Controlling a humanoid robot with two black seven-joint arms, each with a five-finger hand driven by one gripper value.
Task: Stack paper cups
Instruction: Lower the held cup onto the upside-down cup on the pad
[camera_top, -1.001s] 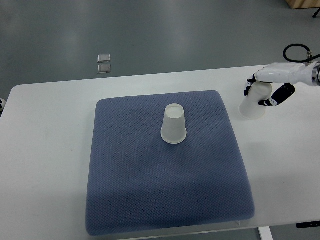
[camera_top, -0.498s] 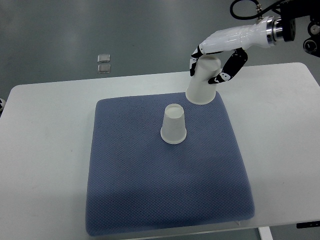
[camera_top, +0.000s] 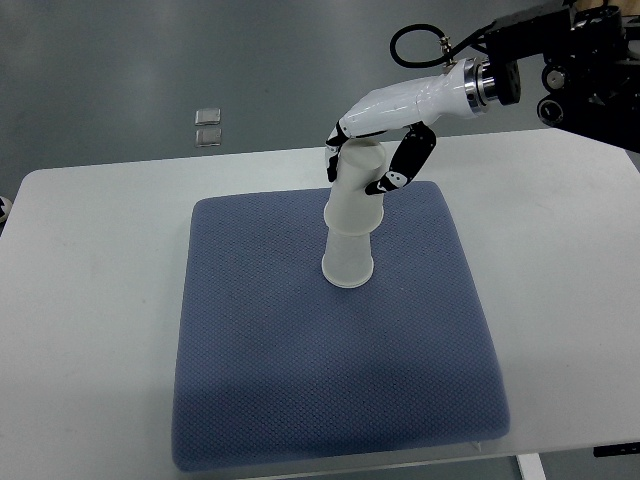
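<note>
An upside-down white paper cup (camera_top: 348, 265) stands near the middle of the blue mat (camera_top: 330, 340). A second upside-down paper cup (camera_top: 356, 190) is held above its top, tilted slightly. My right hand (camera_top: 372, 150) is shut on this upper cup, with white fingers at its left and a black thumb at its right. The right arm comes in from the upper right. The lower cup's top is hidden behind the upper one. No left arm shows.
The blue mat lies on a white table (camera_top: 90, 300). Two small clear squares (camera_top: 208, 126) lie on the grey floor beyond the table's far edge. Dark robot hardware (camera_top: 580, 70) fills the upper right corner.
My right hand has carried the cup from the table's right side up and left, to above the cup standing on the mat.
</note>
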